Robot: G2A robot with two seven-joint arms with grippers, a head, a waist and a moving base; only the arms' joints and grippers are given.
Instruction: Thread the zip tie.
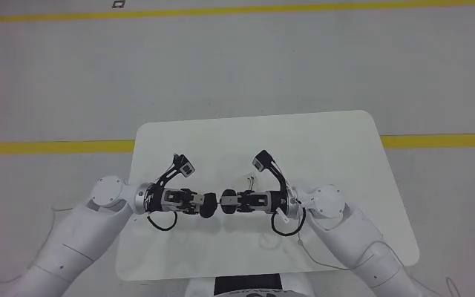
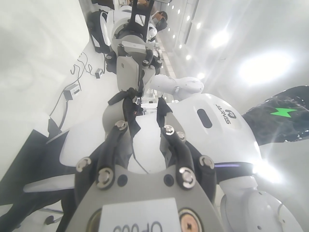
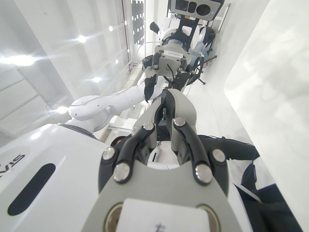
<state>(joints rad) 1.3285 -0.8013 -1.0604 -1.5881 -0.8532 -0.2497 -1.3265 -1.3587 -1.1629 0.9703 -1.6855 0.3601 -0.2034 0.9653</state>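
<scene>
Over the near middle of the white table my two grippers face each other tip to tip. A thin black zip tie has one end between the closed fingers of my right gripper. Its tail runs between the fingers of my left gripper, which stand apart, and back towards that palm. From the right wrist, the tail of the zip tie curls in front of the left gripper's base. From above, the left gripper and right gripper almost touch. The tie's head is hidden.
Save for a small clear bag of thin black ties just beyond the right gripper, the table top lies bare around and beyond the arms, and its rounded far edge is well behind the grippers. A yellow floor line runs past both sides of the table.
</scene>
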